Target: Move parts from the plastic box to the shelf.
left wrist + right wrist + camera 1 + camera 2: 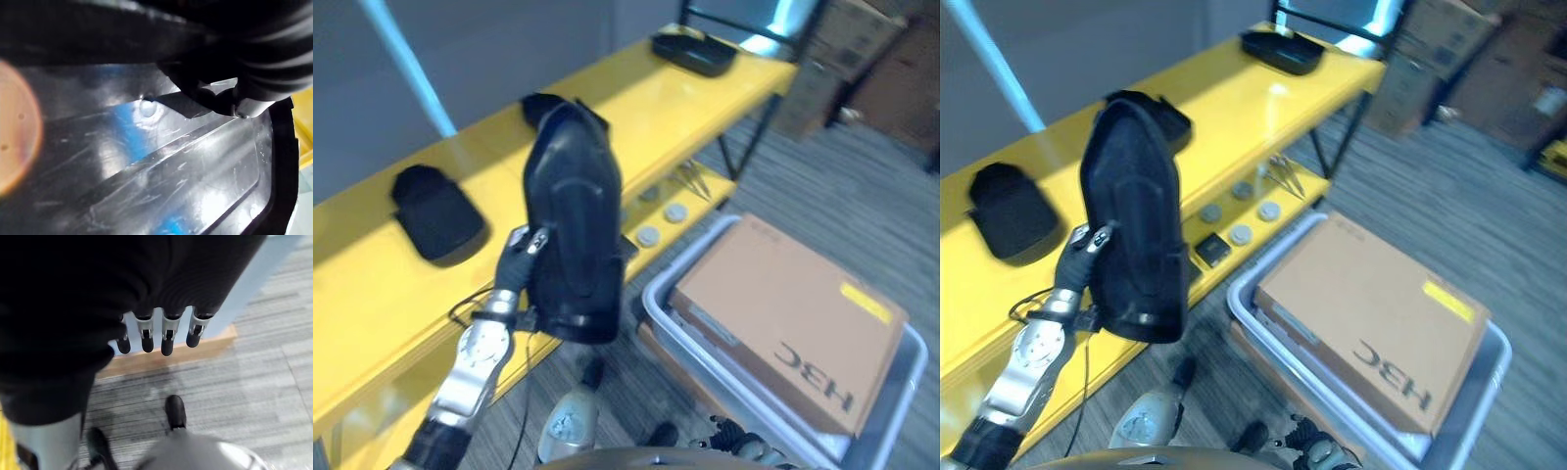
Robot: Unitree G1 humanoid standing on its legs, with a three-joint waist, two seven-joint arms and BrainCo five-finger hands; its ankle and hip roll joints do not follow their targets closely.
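Left eye view: left hand point(521, 257) grips a black part point(570, 235) above the shelf point(636, 93); several already placed, right hand point(161, 335) relaxed.

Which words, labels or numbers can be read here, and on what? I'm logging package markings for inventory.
Brown cardboard box in the grey plastic box: large dark characters, upside down, a brand mark, not quoted.
Yellow sticker on its top: too blurred to read.
White label on its side: too small to read.
Black moulded plastic part in the left hand: no print.
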